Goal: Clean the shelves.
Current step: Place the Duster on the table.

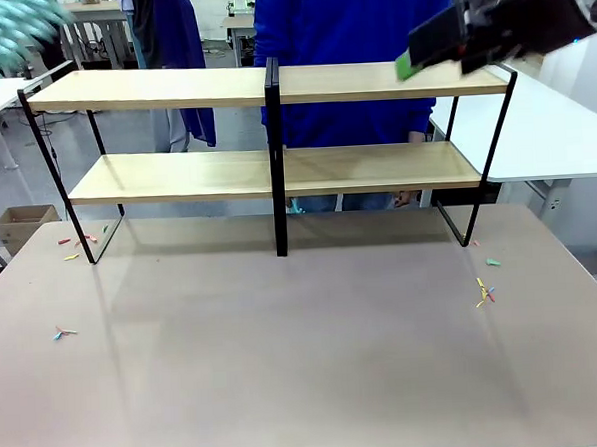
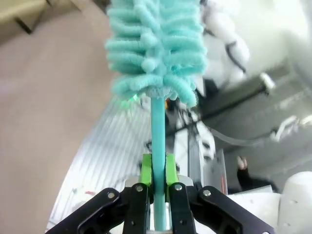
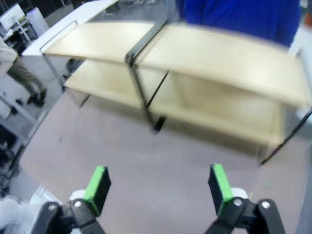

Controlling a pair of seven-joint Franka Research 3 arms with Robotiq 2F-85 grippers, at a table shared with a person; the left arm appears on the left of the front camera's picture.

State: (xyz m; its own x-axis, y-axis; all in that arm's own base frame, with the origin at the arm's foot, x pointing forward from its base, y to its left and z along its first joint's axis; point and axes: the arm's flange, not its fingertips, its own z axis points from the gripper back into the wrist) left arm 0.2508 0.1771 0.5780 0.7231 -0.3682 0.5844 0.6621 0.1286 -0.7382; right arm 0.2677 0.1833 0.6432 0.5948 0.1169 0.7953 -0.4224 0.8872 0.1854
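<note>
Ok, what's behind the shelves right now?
A person in a blue top stands right behind the shelves. The boards hide parts of their body; one hand shows at the lower board's far edge.

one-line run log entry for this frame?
left gripper: shut on duster handle | right gripper: open, empty, facing shelves | bits of debris on table

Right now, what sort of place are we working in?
Probably a robotics lab or workshop: the shelves stand on a test table, more white tables stand beyond them, and a person waits across.
</note>
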